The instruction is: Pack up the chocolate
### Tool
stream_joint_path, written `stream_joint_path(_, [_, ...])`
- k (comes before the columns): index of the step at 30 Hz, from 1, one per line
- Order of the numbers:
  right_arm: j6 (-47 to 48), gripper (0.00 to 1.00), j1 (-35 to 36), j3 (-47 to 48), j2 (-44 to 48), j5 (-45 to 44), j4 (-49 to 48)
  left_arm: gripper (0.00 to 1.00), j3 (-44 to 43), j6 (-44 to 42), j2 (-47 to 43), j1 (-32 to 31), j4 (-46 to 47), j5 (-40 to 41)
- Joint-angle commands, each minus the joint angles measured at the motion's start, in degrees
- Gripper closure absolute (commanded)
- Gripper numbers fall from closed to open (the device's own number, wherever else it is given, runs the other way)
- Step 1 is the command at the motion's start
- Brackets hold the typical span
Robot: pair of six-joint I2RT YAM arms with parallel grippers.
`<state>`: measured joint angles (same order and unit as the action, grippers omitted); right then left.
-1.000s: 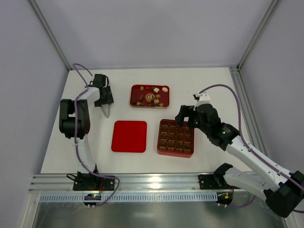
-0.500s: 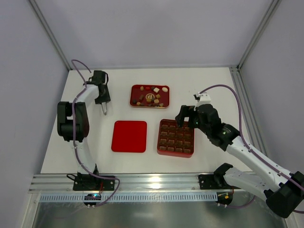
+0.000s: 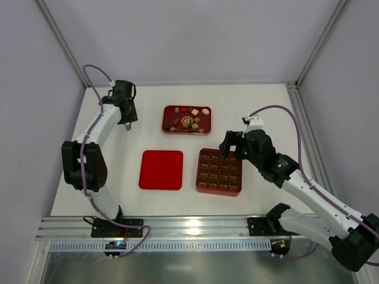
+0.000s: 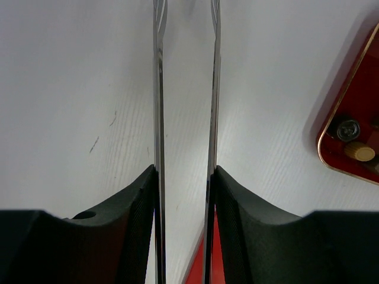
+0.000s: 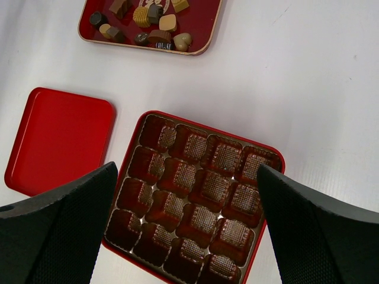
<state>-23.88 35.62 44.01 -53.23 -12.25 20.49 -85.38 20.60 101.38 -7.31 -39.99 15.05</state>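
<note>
The chocolate (image 3: 187, 120) is several small brown, tan and cream pieces lying in a shallow red tray (image 3: 168, 110) at the back centre; it also shows in the right wrist view (image 5: 148, 23) and the left wrist view (image 4: 360, 152). My left gripper (image 3: 126, 117) is at the back left, to the left of the tray. It is shut on thin metal tongs (image 4: 158, 89) whose blades stand slightly apart with nothing between them. My right gripper (image 3: 230, 148) hovers wide open and empty over the far edge of the red gridded box (image 5: 195, 195).
A flat red lid (image 3: 161, 170) lies to the left of the box (image 3: 219, 188); it also shows in the right wrist view (image 5: 59, 139). The box cells show a brown ridged liner. Frame posts stand at the back corners.
My left arm has risen, lifting the tongs higher. The right arm, box, lid and tray have not moved.
</note>
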Motion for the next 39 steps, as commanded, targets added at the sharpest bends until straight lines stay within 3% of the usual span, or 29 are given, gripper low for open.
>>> stream_joint_path(1, [0.15, 0.00, 0.16, 1.43, 0.59, -1.37, -1.77, 0.58, -3.73, 0.23, -4.70, -1.56, -3.60, 1.47])
stream_joint_path(12, [0.59, 0.00, 0.16, 3.36, 0.67, -2.78, -0.01, 0.61, -7.78, 0.58, -11.12, -9.90, -11.34, -2.39])
stream_joint_path(24, [-0.20, 0.00, 0.16, 3.36, 1.55, -3.57, 1.66, 0.62, -10.41, 1.20, -7.61, -21.07, -13.27, -2.83])
stream_joint_path(39, [-0.56, 0.00, 0.16, 3.10, 1.38, -3.92, 2.10, 0.60, -12.35, -1.52, -0.49, -24.06, -12.40, -4.24])
